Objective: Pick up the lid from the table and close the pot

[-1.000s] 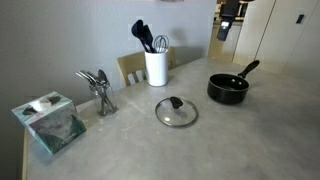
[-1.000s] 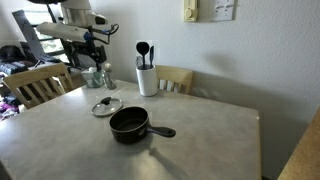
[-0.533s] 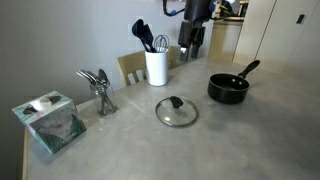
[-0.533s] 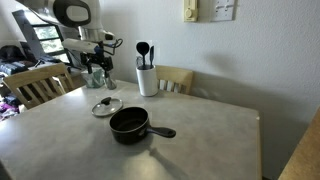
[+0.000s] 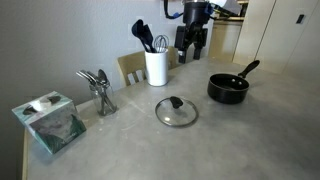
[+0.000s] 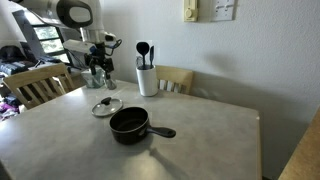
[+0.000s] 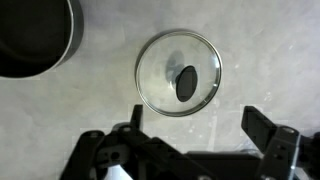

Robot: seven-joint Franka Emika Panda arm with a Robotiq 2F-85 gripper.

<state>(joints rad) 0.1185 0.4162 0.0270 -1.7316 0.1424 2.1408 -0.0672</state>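
Observation:
The glass lid (image 5: pixel 176 111) with its black knob lies flat on the grey table (image 5: pixel 140 140); it also shows in an exterior view (image 6: pixel 106 105) and in the wrist view (image 7: pixel 179 74). The black pot (image 5: pixel 228 88) stands uncovered beside it, handle pointing away; it also shows in an exterior view (image 6: pixel 130 124), and its edge sits at the wrist view's top left (image 7: pixel 35 35). My gripper (image 5: pixel 193 45) hangs high above the table, open and empty, also seen in an exterior view (image 6: pixel 98 66). In the wrist view (image 7: pixel 197 120) its fingers stand wide apart, just below the lid.
A white utensil holder (image 5: pixel 156 66) with black utensils stands at the back. A metal cutlery stand (image 5: pixel 100 90) and a tissue box (image 5: pixel 50 122) sit at one side. Wooden chairs (image 6: pixel 175 78) stand at the table's edges.
The arm moved a little sideways and down above the table a second ago. In the last half second it barely shifted.

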